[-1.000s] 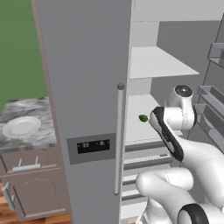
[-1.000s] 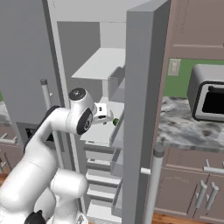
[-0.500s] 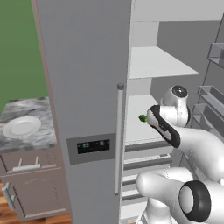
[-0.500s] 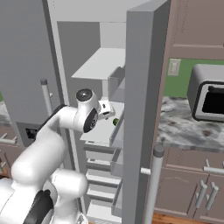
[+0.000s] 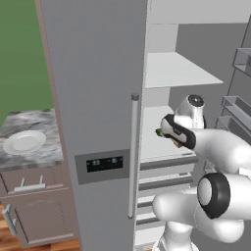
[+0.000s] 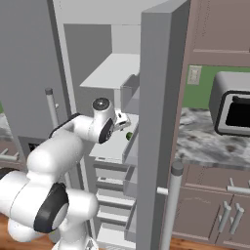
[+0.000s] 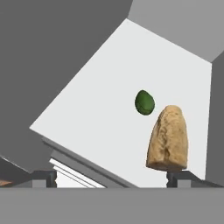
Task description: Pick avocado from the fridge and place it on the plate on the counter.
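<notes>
The avocado [image 7: 145, 102], a small dark green lump, lies on a white shelf [image 7: 100, 118] inside the open fridge [image 5: 98, 73]. My gripper [image 7: 111, 178] is open, short of the shelf's front edge, with the avocado ahead of it and nothing between its fingers. From the left base view the gripper [image 5: 163, 129] reaches in at shelf height, just beside the avocado [image 5: 159, 132]. The right base view shows the avocado [image 6: 129, 136] just below and right of the gripper [image 6: 123, 119]. The white plate [image 5: 23, 142] sits on the marbled counter [image 5: 46, 122] left of the fridge.
A tan bread-like wedge [image 7: 168, 140] stands on the same shelf, close to the avocado and right in front of my right fingertip [image 7: 179, 177]. The fridge's open right door [image 6: 161, 97] flanks the arm. Another shelf [image 5: 176, 71] hangs above. A toaster oven [image 6: 234, 107] sits on the right counter.
The arm has stretched further into the fridge, bringing the hand up and nearer to the avocado's shelf. The gripper stays open. Avocado and plate have not moved.
</notes>
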Available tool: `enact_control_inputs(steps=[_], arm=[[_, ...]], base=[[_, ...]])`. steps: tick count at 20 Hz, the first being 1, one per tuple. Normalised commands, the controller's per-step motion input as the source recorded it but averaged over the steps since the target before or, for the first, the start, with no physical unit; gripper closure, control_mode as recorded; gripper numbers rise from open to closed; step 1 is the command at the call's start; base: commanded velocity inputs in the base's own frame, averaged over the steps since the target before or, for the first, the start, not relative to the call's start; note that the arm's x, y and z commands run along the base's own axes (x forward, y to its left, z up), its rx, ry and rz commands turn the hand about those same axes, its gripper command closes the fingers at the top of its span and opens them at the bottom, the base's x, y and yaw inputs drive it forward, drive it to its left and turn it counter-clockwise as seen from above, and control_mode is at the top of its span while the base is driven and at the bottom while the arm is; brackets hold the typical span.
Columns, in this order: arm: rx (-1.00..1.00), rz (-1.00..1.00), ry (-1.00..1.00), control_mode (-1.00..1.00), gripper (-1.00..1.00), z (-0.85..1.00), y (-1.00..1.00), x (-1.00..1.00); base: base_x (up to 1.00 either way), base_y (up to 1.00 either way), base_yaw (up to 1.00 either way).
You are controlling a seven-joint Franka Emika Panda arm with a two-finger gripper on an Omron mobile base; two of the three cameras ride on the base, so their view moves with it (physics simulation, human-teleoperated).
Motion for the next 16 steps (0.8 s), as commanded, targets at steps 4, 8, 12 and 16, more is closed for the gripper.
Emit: enact_control_inputs(steps=[4,8,12,16], arm=[[-0.01,0.01,0.03,-1.00,-1.00,-0.31,0.00,0.39],[0.00,0.02,0.05,-1.00,-1.00,-0.26,-0.03,0.35],[0.00,0.02,0.04,-1.00,-1.00,-0.18,-0.09,0.34],[0.00,0.02,0.02,-1.00,-1.00,-0.13,-0.11,0.32]], base=[[0.00,0.00,0.00],[0.00,0.00,0.00],[0.00,0.00,0.00],[0.00,0.00,0.00]])
